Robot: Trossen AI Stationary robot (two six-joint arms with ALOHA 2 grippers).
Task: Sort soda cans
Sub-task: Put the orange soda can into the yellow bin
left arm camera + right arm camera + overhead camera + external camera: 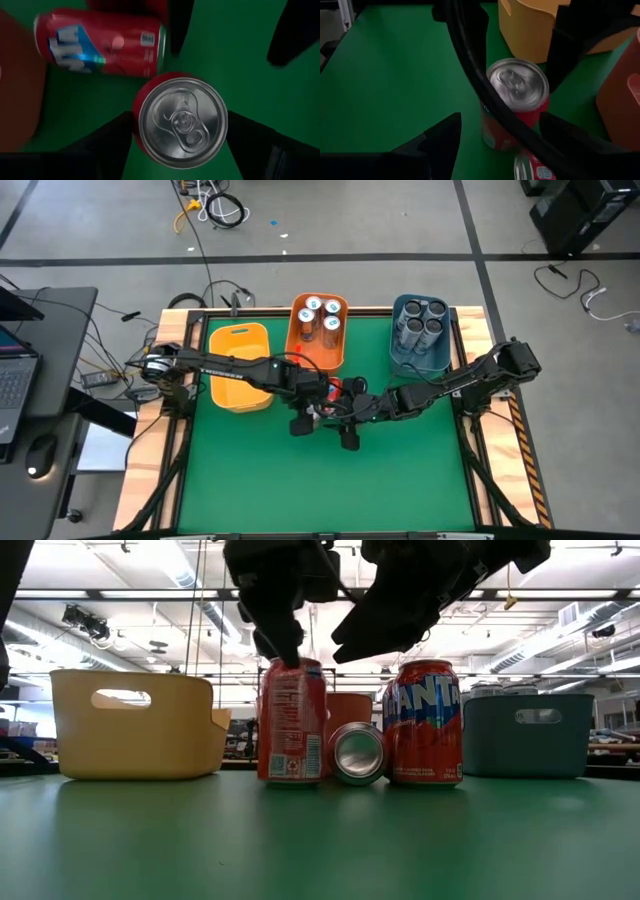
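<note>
Left wrist view: I see my left end effector spread open around an upright red can at mid-table; right end effector open, hovering beside it.

in the high view both arms sit right over the red cans, so they're mostly hidden. low view cuts both grippers off at the top edge. the lying can in the left wrist view is slightly blurred, label partly readable.

Red cans, apparently white-lettered; green table
</note>
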